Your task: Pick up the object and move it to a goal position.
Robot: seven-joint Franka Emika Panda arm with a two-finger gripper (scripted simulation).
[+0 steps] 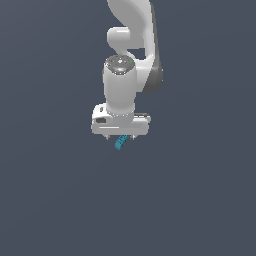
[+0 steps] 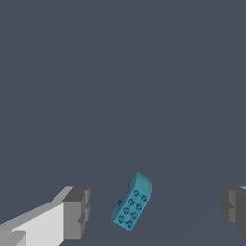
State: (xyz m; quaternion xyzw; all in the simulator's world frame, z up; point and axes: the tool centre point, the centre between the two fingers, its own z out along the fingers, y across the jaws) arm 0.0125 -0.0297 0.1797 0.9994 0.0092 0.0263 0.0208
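The object [image 2: 132, 202] is a tiny teal-blue, slightly curved piece with small studs. In the wrist view it lies on the dark grey floor between my two fingers, touching neither. One grey fingertip [image 2: 77, 211] stands on one side of it and the other fingertip [image 2: 234, 207] stands farther off on the opposite side. My gripper [image 2: 154, 209] is open and empty. In the exterior view the white gripper [image 1: 120, 136] hangs straight down over the object [image 1: 121, 143], which peeks out just below the hand. The fingers are mostly hidden there.
The floor [image 1: 200, 200] is a plain dark grey surface with no other objects in view. The white arm [image 1: 131, 30] rises behind the hand toward the upper edge of the exterior view.
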